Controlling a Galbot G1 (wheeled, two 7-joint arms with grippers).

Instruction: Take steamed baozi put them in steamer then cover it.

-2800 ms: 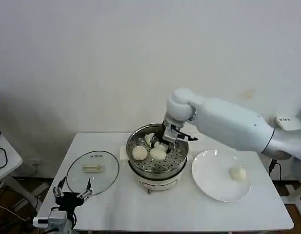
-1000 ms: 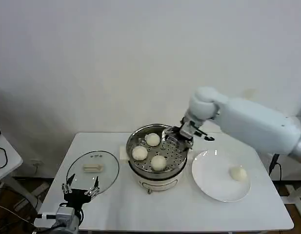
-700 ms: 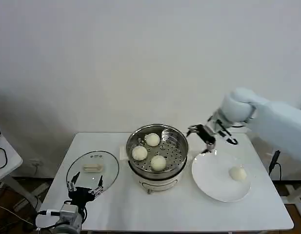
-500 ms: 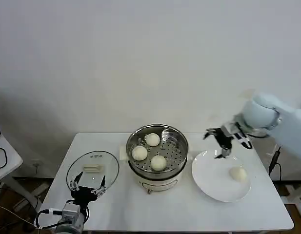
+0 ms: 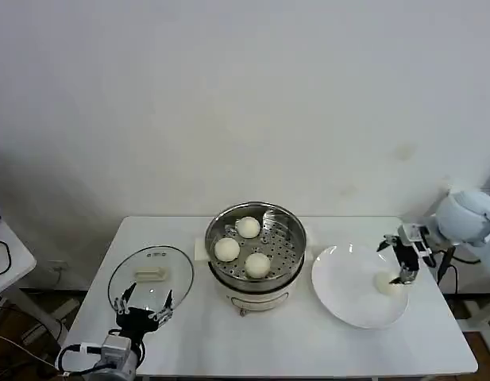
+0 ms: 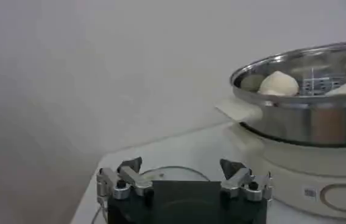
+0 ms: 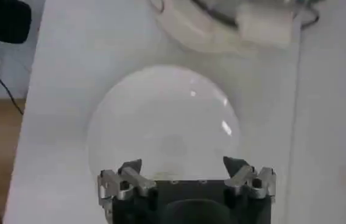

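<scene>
The steamer [image 5: 256, 274] stands mid-table with three steamed baozi [image 5: 247, 227] [image 5: 227, 249] [image 5: 258, 264] on its perforated tray. A fourth baozi [image 5: 385, 283] lies on the right side of the white plate [image 5: 344, 278]. My right gripper [image 5: 398, 262] hangs open above that baozi, at the plate's right rim. In the right wrist view the gripper [image 7: 182, 168] is open over the plate [image 7: 161, 103]. The cover [image 5: 152, 274] lies flat left of the steamer. My left gripper [image 5: 144, 305] is open at the cover's near edge, and its wrist view shows it [image 6: 182, 169] facing the wall, with the steamer [image 6: 301, 119] off to the right.
The white table [image 5: 252, 341] ends close to the plate on the right and close to the cover on the left. A small white tab [image 5: 200, 250] sticks out at the steamer's left side. The wall rises behind the table.
My right gripper left the steamer, where the third baozi now lies, and swung right and down over the plate above the last baozi. My left gripper crept up toward the cover.
</scene>
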